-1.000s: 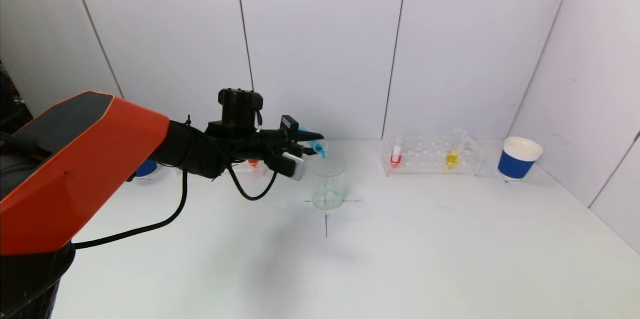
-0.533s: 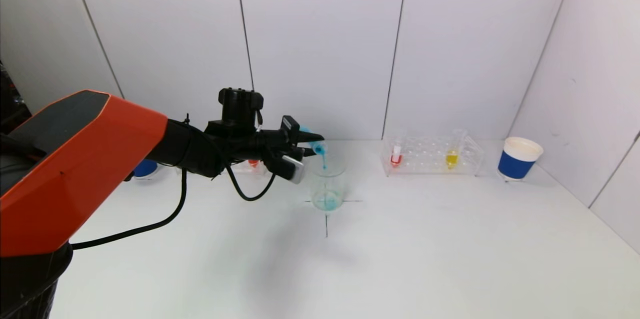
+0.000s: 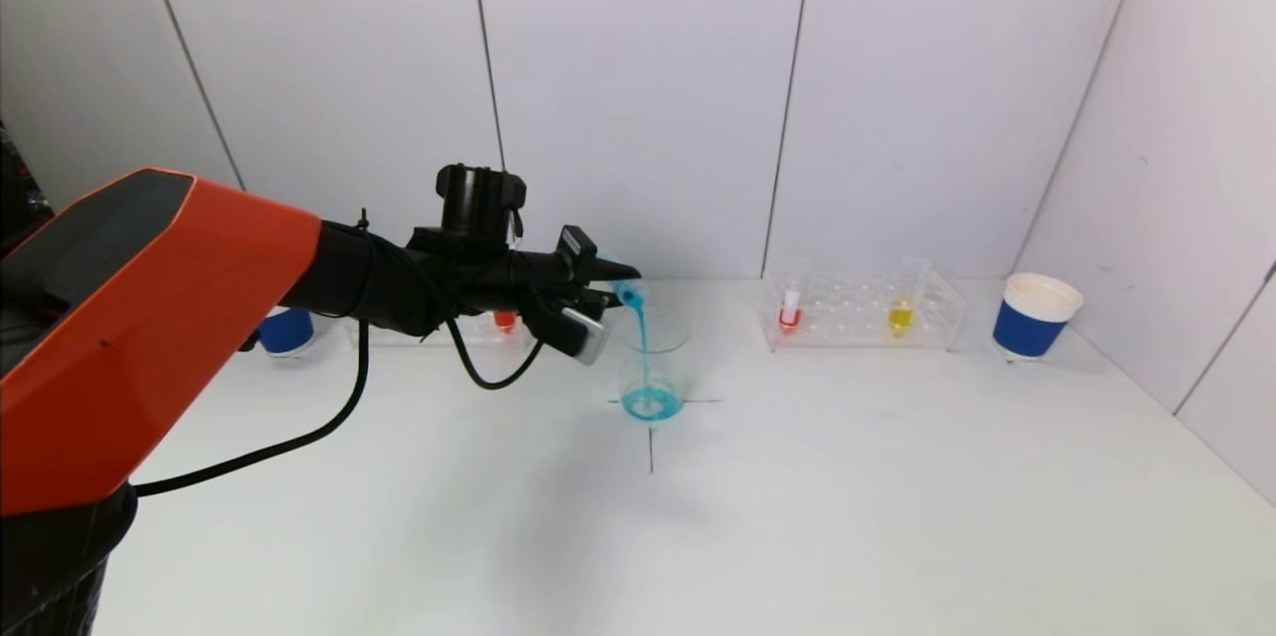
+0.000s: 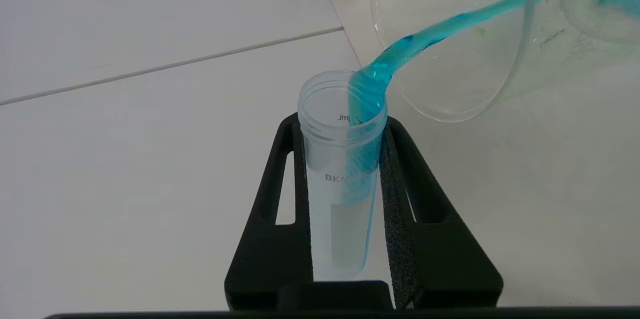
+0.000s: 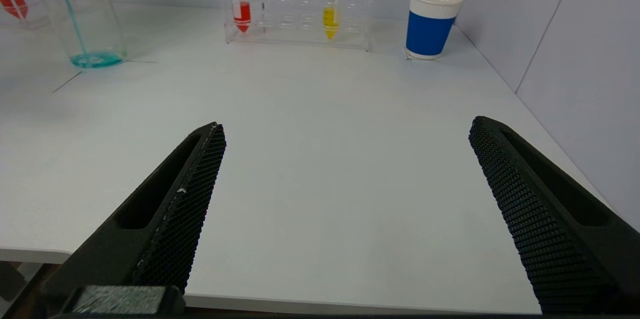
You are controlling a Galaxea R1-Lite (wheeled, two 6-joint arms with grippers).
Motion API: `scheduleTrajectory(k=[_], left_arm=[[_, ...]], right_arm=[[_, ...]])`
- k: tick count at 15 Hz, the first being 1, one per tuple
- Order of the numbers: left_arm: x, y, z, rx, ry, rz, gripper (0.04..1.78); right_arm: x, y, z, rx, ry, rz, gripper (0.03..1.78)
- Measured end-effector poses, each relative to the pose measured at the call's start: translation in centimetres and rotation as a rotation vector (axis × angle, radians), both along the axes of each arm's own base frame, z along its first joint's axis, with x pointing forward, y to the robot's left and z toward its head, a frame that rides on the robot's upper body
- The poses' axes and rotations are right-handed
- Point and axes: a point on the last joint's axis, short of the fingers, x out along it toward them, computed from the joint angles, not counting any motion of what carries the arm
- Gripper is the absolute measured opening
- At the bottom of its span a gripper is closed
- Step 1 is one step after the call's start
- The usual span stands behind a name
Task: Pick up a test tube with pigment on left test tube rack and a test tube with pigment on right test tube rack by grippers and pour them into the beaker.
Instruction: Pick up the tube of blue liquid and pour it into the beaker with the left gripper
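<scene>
In the head view we are tipping the tube (image 3: 626,291) further than a second ago: then the blue pigment was only pooling at its mouth, and now we are sending an unbroken blue stream (image 3: 643,347) down into the beaker (image 3: 653,364), where a blue layer is gathering on the bottom. We judge the first pour to be well under way, with the right-hand tube not yet fetched. Our left gripper (image 3: 610,285) is clenching the tube just above the beaker's rim; the tube's long axis is lying close to level, its mouth pointing toward 3 o'clock and slightly down. The left rack (image 3: 498,327), with one red tube, is sitting behind the arm at about 9 o'clock from the beaker, and the right rack (image 3: 862,309) at about 2 o'clock, holding a red tube (image 3: 790,309) and a yellow tube (image 3: 901,315). In the left wrist view the two black fingers (image 4: 407,194) are pressing the tube's sides, and the stream is leaving its lip and crossing the beaker's rim (image 4: 452,114). In the right wrist view our right gripper (image 5: 345,179) is hanging parked at the table's near edge, fingers spread wide with nothing between them, the beaker far off at about 10 o'clock.
</scene>
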Motion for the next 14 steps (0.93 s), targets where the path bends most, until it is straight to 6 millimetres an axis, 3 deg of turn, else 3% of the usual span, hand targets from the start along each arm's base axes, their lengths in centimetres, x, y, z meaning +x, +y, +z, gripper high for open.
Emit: scheduleTrajectory(k=[14], left_arm=[[-0.4, -1.0, 1.1, 0.087, -0.037, 0.006, 0.43]], right_arm=[[0.0, 0.0, 0.0, 0.0, 0.0, 0.0, 1.77]])
